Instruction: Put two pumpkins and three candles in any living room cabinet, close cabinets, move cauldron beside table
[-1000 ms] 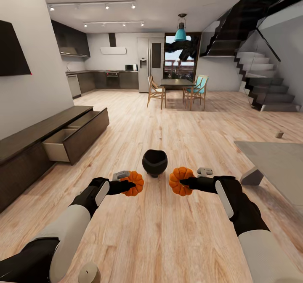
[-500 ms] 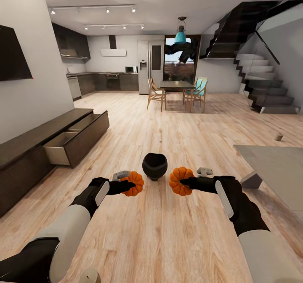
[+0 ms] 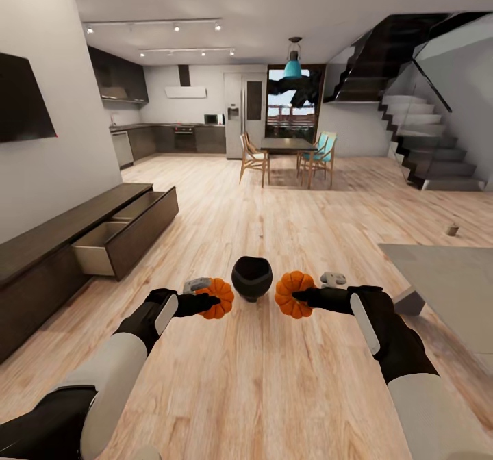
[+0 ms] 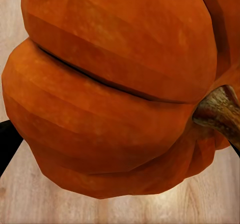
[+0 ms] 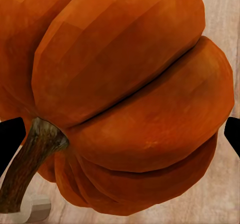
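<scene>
My left gripper [image 3: 213,300] is clamped on one pumpkin [image 3: 219,298], and my right gripper [image 3: 296,296] is clamped on the other pumpkin [image 3: 293,294]. The black cauldron [image 3: 251,277] sits on the floor between them. The cabinet [image 3: 103,237] with its open drawer is to my left.

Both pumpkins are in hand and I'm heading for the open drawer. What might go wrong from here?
The cauldron sits on the floor just ahead, between the left gripper and right gripper; driving straight on may knock it. The open drawer juts from the cabinet, so the base might clip its front while turning. Each pumpkin is held across its wide body and might slip.
</scene>
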{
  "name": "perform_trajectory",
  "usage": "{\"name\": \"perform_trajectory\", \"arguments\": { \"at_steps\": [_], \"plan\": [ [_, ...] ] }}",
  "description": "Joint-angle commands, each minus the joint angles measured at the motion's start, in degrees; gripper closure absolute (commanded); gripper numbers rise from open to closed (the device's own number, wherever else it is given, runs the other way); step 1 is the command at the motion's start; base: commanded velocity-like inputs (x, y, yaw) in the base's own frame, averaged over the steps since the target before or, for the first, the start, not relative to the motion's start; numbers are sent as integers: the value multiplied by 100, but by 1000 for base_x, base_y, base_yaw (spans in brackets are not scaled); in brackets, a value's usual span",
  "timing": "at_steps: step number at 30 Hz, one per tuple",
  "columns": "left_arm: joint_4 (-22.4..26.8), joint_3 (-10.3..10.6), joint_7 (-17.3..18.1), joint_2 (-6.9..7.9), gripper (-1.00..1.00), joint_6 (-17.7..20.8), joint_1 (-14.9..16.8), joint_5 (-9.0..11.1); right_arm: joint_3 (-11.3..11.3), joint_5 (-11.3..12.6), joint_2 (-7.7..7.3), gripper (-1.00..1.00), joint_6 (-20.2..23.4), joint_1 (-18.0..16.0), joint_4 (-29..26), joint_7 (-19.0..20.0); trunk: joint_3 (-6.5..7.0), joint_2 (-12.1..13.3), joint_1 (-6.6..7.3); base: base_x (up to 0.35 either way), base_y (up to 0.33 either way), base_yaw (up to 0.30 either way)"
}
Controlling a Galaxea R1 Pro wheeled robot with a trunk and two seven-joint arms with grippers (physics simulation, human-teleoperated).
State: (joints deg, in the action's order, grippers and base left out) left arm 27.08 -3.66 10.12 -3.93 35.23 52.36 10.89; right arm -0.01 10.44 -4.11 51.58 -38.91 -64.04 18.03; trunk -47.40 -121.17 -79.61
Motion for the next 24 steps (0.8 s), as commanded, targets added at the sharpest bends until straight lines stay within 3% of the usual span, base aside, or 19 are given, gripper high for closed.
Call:
{"name": "perform_trajectory", "arguments": {
  "at_steps": [1,24],
  "plan": [
    [7,-31,-1,-4,100,36,2,-35,1,20,-2,100,28,-3,-3,-2,14,39,23,0,0,0],
    [7,-30,6,-5,100,36,2,-35,-5,20,-2,100,61,-3,-3,-10,436,962,528,0,0,-20]
  ]
}}
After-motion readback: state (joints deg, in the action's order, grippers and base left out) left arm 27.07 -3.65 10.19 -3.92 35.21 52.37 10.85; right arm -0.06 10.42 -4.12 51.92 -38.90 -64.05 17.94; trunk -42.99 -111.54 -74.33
